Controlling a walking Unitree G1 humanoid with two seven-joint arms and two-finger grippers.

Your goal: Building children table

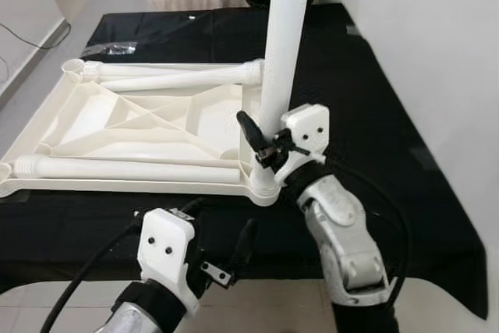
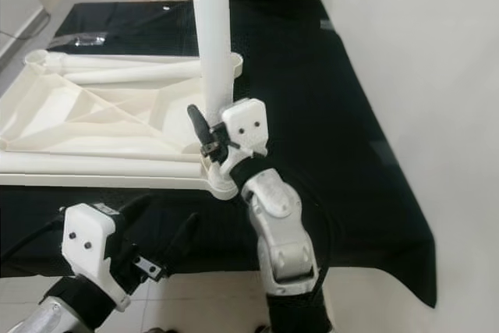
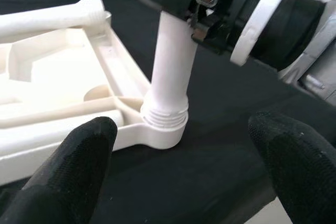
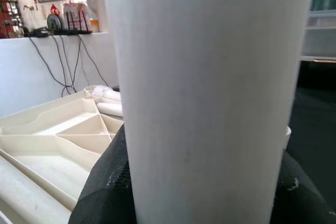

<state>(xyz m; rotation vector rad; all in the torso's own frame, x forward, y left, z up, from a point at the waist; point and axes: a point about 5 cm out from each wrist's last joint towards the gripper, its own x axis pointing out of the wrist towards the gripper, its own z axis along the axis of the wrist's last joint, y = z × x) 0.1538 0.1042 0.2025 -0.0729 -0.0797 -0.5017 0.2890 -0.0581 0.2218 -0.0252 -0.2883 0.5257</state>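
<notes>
The right gripper (image 1: 263, 139) is pinching the upright leg (image 1: 284, 44), jaws pressed on it, in the tabletop (image 1: 117, 126) corner; the left gripper (image 1: 226, 259) is hovering, jaws spread, at the desk (image 1: 374, 138) edge.

The upright table leg (image 1: 282, 44) is cut off by the top edge above the right gripper (image 1: 261, 142). One of that gripper's fingers is hidden behind the leg. The tabletop's (image 1: 117, 126) left corner is cropped.
</notes>
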